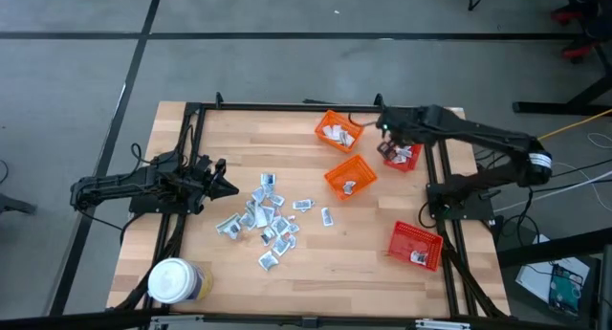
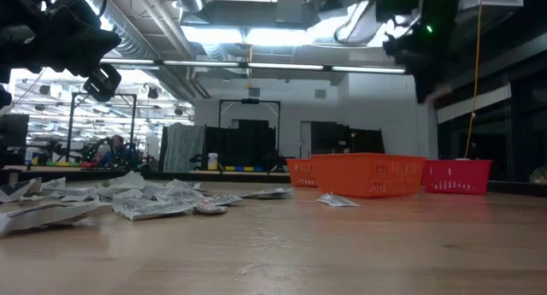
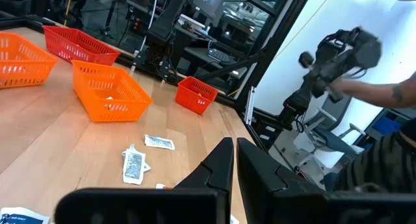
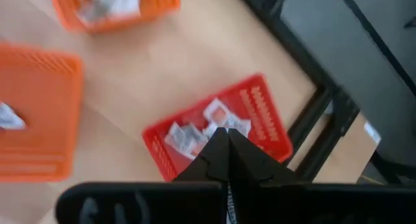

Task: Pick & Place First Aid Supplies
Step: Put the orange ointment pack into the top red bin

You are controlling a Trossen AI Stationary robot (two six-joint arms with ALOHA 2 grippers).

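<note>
The first aid supplies (image 1: pixel 263 220) lie as a loose pile of small silvery sachets on the wooden table, left of centre, with a few strays (image 3: pixel 133 165) toward the baskets. More sachets lie in the far red basket (image 4: pixel 214 136) and in the far orange basket (image 1: pixel 338 132). My right gripper (image 4: pixel 226 134) hangs shut above that red basket (image 1: pixel 402 156), pointing steeply down, and I see a sachet between its fingertips. My left gripper (image 1: pixel 225 187) waits shut and level at the table's left edge, beside the pile.
A second orange basket (image 1: pixel 351 174) stands mid-table right, holding a sachet. Another red basket (image 1: pixel 418 244) sits at the near right. A white-lidded jar (image 1: pixel 172 282) stands at the near left corner. A person's arm (image 3: pixel 390 94) shows beyond the table's right side.
</note>
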